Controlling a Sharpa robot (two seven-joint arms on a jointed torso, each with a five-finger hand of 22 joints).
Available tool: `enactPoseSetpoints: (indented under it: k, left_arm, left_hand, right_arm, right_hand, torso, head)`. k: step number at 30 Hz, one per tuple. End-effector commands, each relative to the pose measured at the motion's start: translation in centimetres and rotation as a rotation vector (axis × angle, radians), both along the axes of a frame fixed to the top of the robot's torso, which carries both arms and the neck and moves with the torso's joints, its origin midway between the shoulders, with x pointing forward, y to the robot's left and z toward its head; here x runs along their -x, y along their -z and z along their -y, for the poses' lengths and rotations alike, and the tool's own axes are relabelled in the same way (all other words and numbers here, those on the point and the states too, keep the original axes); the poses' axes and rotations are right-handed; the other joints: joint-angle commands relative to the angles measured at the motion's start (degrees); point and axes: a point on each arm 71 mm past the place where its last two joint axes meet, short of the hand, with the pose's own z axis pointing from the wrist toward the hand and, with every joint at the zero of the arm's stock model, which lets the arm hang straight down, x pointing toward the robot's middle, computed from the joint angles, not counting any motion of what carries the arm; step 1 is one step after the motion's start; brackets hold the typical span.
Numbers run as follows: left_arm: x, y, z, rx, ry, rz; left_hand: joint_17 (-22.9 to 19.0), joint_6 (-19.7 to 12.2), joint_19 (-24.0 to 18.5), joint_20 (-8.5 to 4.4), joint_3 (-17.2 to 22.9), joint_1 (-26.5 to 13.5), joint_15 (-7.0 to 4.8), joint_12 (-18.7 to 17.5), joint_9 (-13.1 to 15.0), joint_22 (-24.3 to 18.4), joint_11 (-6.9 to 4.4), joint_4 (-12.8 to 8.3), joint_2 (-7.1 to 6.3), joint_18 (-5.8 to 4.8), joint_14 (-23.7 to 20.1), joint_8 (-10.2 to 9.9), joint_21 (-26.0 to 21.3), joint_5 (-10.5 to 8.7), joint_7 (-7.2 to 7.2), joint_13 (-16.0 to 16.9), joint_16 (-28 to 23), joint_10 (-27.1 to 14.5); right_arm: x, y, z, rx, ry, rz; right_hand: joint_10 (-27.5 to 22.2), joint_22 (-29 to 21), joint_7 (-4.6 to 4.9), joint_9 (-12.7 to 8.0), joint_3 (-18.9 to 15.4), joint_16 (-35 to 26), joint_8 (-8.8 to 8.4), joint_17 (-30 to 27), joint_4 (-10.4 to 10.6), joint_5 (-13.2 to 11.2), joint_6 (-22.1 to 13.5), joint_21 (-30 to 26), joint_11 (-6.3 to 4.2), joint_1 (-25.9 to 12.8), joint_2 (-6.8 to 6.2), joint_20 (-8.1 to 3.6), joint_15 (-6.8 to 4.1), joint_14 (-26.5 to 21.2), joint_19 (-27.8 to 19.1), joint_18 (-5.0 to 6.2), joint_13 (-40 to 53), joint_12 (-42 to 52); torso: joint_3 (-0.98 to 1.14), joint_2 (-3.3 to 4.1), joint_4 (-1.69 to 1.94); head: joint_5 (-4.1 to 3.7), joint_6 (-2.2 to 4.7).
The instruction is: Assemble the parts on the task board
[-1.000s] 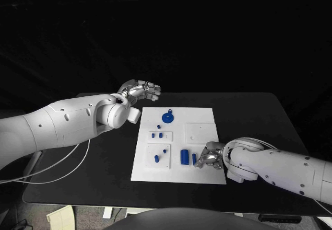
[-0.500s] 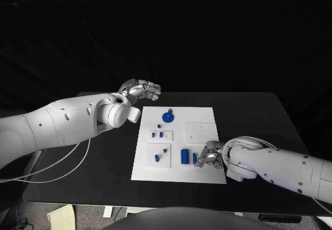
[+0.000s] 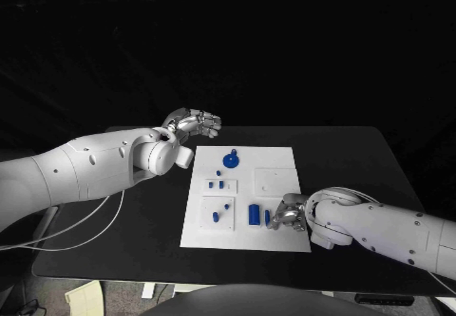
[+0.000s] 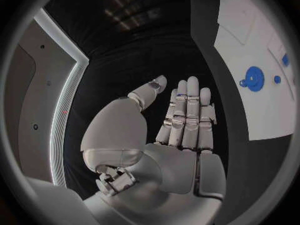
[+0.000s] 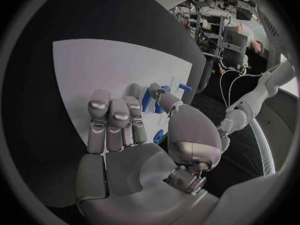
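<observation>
Blue parts (image 3: 255, 214) sit scattered over the white task board (image 3: 275, 160) in the middle of the black surface (image 3: 352, 151), several apparently seated in their blocks, so the assembly looks partly done, with more left. The right hand (image 3: 288, 215) rests at the board's near right edge, its fingers curled beside a small blue piece (image 5: 147, 99); whether it actually grips that piece I cannot tell. The left hand (image 4: 181, 120) hangs released, fingers straight, off the board's far left corner.
</observation>
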Motion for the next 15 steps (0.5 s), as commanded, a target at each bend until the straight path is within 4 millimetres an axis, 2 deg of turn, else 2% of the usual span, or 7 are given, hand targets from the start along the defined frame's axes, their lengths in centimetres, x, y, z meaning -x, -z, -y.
enactPoseSetpoints:
  k: [1, 15]
  left_arm:
    - [0.02, -0.13, 0.18, 0.011, 0.013, 0.003]
    - [0.02, -0.12, 0.17, 0.011, 0.013, 0.002]
  left_hand:
    - [0.1, -0.4, 0.4, -0.17, -0.1, -0.4, 0.03, 0.1, -0.1, 0.1, -0.1, 0.3, -0.23, 0.53, 0.4, 0.2, -0.2, -0.34, -0.07, -0.1, -0.4, -0.2]
    - [0.2, -0.4, 0.4, -0.16, -0.1, -0.5, 0.04, 0.1, -0.1, 0.1, -0.1, 0.4, -0.23, 0.53, 0.4, 0.2, -0.2, -0.34, -0.07, -0.1, -0.5, -0.2]
  right_arm:
    - [0.2, 0.69, 0.65, 0.046, 0.01, -0.016]
    - [0.16, 0.72, 0.85, 0.043, 0.02, -0.019]
  right_hand:
    - [0.3, 0.1, 0.36, -0.3, 0.4, -0.3, -0.22, 0.1, -0.1, 0.1, 0.1, -0.1, 0.11, 0.4, 0.1, 0.05, -0.42, 0.0, -0.1, 2.31, 0.0, 0.2]
    - [0.3, 0.1, 0.37, -0.4, 0.6, -0.3, -0.23, 0.1, -0.3, 0.2, 0.1, 0.0, 0.13, 0.5, 0.16, 0.11, -0.39, 0.0, -0.1, 2.31, 0.1, 0.2]
  torso:
    - [0.0, -0.01, 0.0]
    - [-0.01, 0.0, 0.02]
  head:
    - [-0.01, -0.01]
    - [-0.03, -0.04]
